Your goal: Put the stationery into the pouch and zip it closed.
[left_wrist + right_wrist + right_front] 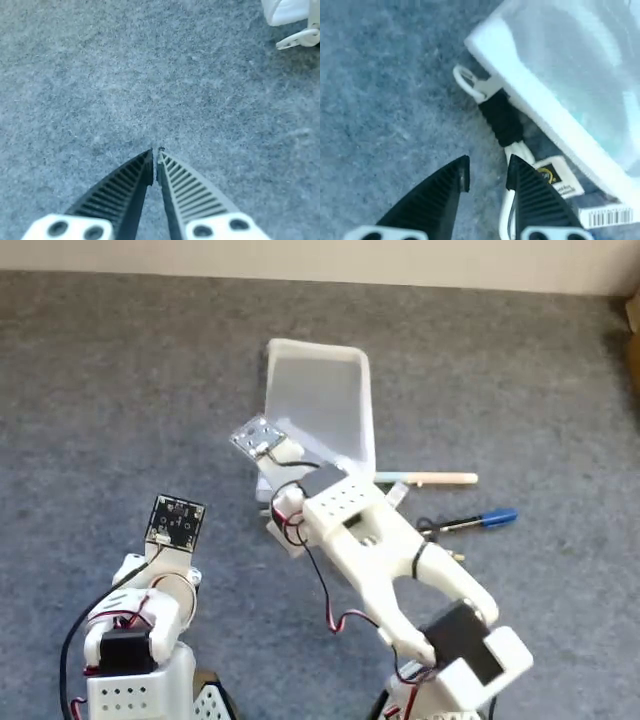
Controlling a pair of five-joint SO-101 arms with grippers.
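The translucent white pouch [315,400] lies flat on the grey carpet at the centre back. A pen with a blue cap [470,522] and a pale pastel pencil [425,478] lie to the right of it. My right arm [350,520] stretches from the front right to the pouch's near left corner. There my right gripper [487,172] is open, just short of the black zipper pull [502,117] and its white ring [467,80] on the pouch [560,75] edge. My left gripper [155,156] is shut and holds nothing, over bare carpet at the front left.
White labels [557,181] hang on a cord by the right gripper's fingers. The pouch's corner and ring [297,37] sit far off in the left wrist view. Grey carpet [120,390] covers the whole surface, with open room on the left.
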